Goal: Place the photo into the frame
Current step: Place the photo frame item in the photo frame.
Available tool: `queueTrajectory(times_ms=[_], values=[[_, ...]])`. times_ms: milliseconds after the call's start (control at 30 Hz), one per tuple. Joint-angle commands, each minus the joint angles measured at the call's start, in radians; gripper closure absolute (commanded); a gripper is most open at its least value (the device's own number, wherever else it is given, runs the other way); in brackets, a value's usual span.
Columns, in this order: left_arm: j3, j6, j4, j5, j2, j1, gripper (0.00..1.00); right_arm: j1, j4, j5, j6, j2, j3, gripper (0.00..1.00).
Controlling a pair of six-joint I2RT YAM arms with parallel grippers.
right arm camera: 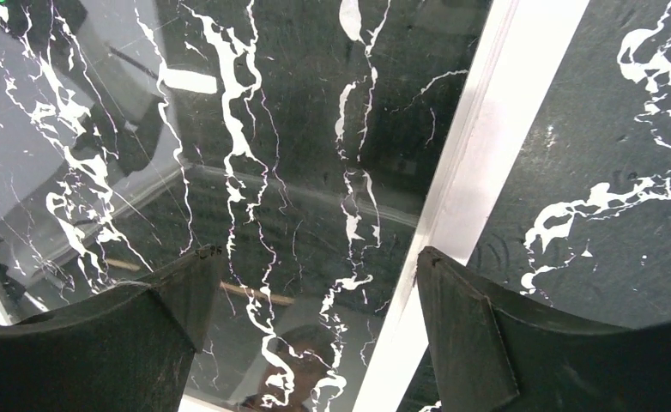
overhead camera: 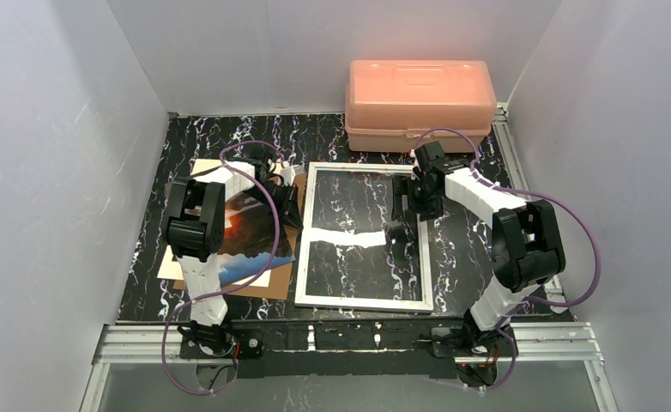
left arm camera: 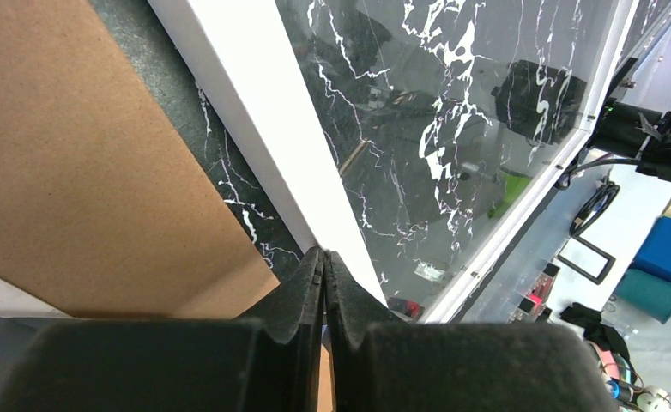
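Both hunched forward and low: left gripper [left arm camera: 324, 257] jaws pressed together beside the thin white glass-paned rectangular frame [overhead camera: 362, 302], right gripper [right arm camera: 315, 270] spread wide over its right rail.

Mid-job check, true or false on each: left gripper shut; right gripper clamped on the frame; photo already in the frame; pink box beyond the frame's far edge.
1. The left gripper is shut. True.
2. The right gripper is clamped on the frame. False: it is open, one finger over the glass, the other over the frame's right edge.
3. The photo is in the frame. False: it lies on the brown board, left of the frame.
4. The pink box stands beyond the frame's far edge. True.
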Motion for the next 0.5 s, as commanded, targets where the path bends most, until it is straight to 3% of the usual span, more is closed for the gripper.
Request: queueTrajectory(times_ms=[0,467], values=[[-0.006,0.0,-0.009,0.036,0.017,-0.013,0.98,0.006,-0.03,0.029,-0.024,0.006,0.055,0.09],[-0.003,0.003,-0.009,0.037,0.018,-0.013,0.98,0.028,-0.003,-0.003,-0.009,0.013,0.035,0.1]])
